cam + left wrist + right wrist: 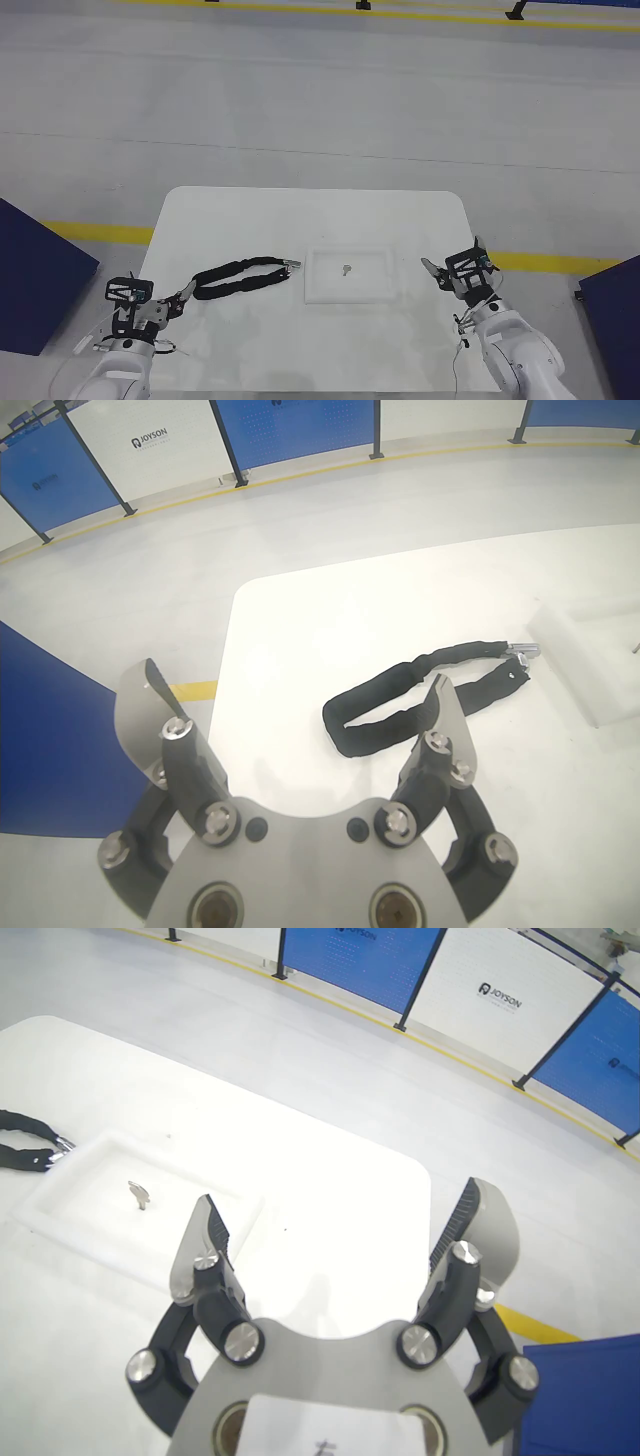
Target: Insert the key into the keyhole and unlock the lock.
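White worktop (pixel 230 220) carries everything. A shallow white tray (pixel 350 298) sits at its middle. A black sleeved chain lock (pixel 235 277) lies folded on the robot's left of the tray, with its metal ends (pixel 522 648) just beside the tray's left wall. I cannot tell which way the keyhole faces. The left gripper (pixel 295 672) hovers at the near left corner, close to the bend of the chain, with its jaws spread and holding nothing. The right gripper (pixel 339 1192) hovers on the far side of the tray from the lock, jaws also spread and empty. The key (pixel 346 269) lies small and flat on the tray floor near its centre, apart from the walls. Nothing is grasped, so the step in hand looks like the key pickup, probably by the right gripper. To do it well, come down from above inside the tray walls with the jaws lined up across the key's head. Pinch the head so the blade sticks out free for insertion. A flat thin key on a smooth floor may slide or be missed, so close slowly. The left gripper should probably pin the lock near its metal ends so they don't swing.
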